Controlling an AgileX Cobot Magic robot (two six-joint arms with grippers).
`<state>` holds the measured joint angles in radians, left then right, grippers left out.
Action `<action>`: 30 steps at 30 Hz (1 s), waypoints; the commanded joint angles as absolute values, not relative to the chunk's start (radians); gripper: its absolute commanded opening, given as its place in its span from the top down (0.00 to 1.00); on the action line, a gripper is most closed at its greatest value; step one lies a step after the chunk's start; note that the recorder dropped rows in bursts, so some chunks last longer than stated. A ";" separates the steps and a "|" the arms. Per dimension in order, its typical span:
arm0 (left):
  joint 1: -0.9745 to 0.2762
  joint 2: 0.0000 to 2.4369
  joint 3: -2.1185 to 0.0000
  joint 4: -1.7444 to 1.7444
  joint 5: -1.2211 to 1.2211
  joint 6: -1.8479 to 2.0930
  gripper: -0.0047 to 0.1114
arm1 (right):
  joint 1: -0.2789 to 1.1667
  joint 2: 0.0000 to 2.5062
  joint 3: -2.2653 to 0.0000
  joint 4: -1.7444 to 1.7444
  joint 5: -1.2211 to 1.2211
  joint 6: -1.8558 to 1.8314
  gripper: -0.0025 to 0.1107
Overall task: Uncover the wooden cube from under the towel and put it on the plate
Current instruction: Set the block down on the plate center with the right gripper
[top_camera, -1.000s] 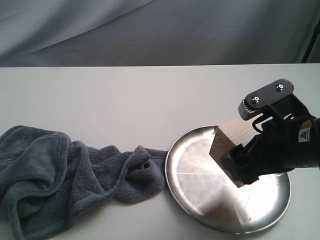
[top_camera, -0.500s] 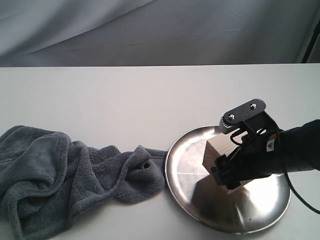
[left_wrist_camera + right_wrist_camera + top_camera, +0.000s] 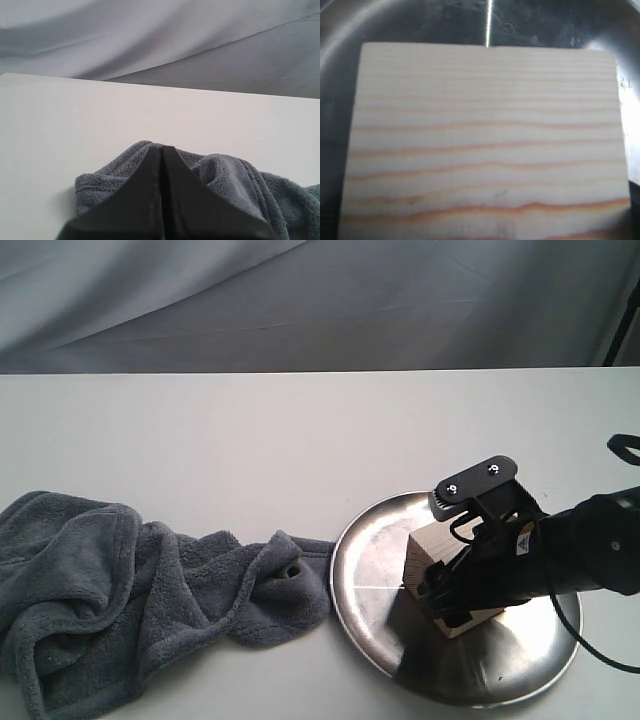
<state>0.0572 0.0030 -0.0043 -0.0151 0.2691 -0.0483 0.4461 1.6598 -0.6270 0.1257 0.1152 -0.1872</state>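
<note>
The wooden cube (image 3: 424, 551), pale with reddish grain lines, sits low on the shiny steel plate (image 3: 368, 540) at the right front, and its base seems to touch the metal. My right gripper (image 3: 456, 586) is clamped around it from the right. In the right wrist view the wooden cube (image 3: 485, 135) fills the picture, with the plate (image 3: 420, 20) behind it. The dark grey towel (image 3: 120, 580) lies crumpled at the left front, off the cube. In the left wrist view my left gripper (image 3: 161, 150) is shut, with its tips just above the towel (image 3: 235, 175).
The white table (image 3: 250, 450) stretches back to a grey cloth backdrop (image 3: 320, 300). The towel's right end lies against the plate's left rim. A black cable (image 3: 625, 448) shows at the right edge.
My right gripper has carried the cube down and a little left, from tilted above the plate to low on it. The towel has not moved.
</note>
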 commanded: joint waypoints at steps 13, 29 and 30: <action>0.058 0.000 0.000 -0.019 0.259 -0.048 0.96 | 0.439 1.657 -0.630 0.132 0.095 -0.179 0.68; 0.058 0.000 0.000 -0.019 0.259 -0.048 0.96 | 0.439 1.657 -0.630 0.132 0.089 -0.179 0.17; 0.058 0.000 0.000 -0.019 0.259 -0.048 0.96 | 0.439 1.657 -0.630 0.132 0.088 -0.179 0.16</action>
